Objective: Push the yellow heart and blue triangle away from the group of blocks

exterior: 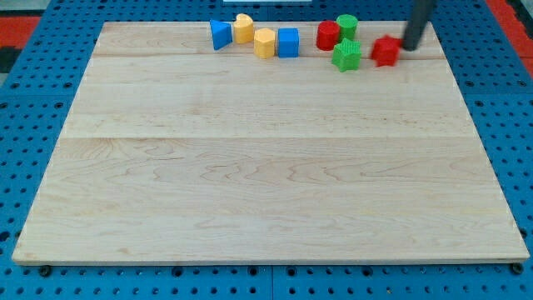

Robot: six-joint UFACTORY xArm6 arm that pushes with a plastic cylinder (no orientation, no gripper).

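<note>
The blue triangle lies at the view's top, left of centre, touching the yellow heart on its right. A yellow hexagon-like block and a blue cube sit just right of them. Further right are a red cylinder-like block, a green cylinder, a green star and a red star-like block. My tip is at the view's top right, just right of the red star-like block, far from the heart and triangle.
The wooden board rests on a blue pegboard surface. All blocks line up along the board's top edge.
</note>
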